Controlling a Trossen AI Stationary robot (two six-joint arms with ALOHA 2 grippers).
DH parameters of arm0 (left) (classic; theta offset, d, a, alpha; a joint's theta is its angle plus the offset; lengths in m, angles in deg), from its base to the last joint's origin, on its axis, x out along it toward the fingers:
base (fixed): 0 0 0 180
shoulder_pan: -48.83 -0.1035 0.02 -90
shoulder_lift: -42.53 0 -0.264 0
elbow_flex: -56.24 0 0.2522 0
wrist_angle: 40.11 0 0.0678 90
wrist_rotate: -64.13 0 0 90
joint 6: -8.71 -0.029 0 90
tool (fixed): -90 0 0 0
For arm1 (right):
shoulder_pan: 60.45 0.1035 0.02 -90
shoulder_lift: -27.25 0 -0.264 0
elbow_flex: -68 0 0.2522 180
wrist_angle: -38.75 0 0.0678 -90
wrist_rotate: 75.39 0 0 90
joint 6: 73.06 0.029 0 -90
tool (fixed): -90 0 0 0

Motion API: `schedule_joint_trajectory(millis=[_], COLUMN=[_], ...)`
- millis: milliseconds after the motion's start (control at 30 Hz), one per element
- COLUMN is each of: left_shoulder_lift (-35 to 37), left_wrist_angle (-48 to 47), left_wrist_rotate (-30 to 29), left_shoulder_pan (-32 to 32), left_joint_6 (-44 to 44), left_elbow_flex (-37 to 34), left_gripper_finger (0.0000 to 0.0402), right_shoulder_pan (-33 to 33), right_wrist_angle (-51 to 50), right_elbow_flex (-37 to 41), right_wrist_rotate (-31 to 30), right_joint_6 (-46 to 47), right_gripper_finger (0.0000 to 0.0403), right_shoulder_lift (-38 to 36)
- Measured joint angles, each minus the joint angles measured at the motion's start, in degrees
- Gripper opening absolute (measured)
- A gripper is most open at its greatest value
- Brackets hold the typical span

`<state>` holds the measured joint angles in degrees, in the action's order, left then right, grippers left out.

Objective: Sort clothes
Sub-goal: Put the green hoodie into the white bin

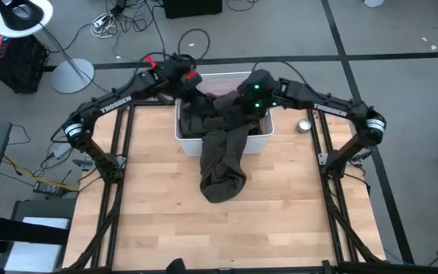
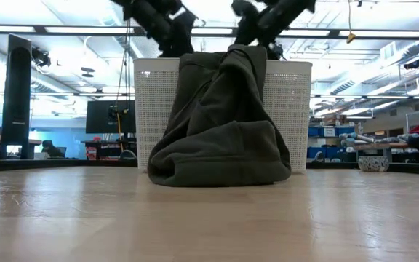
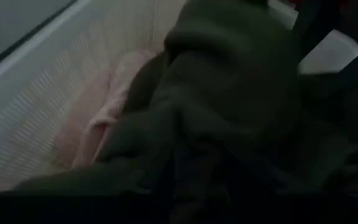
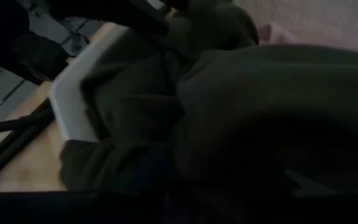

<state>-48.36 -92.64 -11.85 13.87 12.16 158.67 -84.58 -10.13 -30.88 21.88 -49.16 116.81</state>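
You are looking at the large olive-green fabric garment draping over the front rim of the white rectangular plastic bin at the tabletop's far edge, its lower end bunching on the wood. Your left gripper and right gripper are hovering over its upper part inside the bin; I cannot tell their fingers' state. A pink garment is lying beside it.

A large olive-green garment drapes over the white bin's near rim, its crumpled end on the table. A pink garment lies inside.
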Motion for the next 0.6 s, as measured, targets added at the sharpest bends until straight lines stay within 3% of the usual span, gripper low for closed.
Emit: schedule_joint_trajectory(millis=[200,367,600], left_shoulder_lift=[0.6,4.6,11.1], left_wrist_angle=[-6.7,-9.8,-11.6], left_wrist_rotate=[0.1,-1.4,-10.4], left_shoulder_pan=[0.8,3.8,13.1], left_joint_6=[0.0,1.3,7.0], left_elbow_flex=[6.9,7.4,6.5], left_gripper_finger=[0.0137,0.0137,0.0137], right_shoulder_pan=[1.2,4.8,16.9], right_wrist_angle=[-5.0,-11.3,-12.6], right_elbow_flex=[-0.1,-0.1,-0.2], right_wrist_rotate=[-0.2,-1.2,-11.1], right_joint_6=[0.9,1.8,4.1], right_gripper_finger=[0.0184,0.0177,0.0161], right_shoulder_lift=[-6.1,-10.4,-15.0])
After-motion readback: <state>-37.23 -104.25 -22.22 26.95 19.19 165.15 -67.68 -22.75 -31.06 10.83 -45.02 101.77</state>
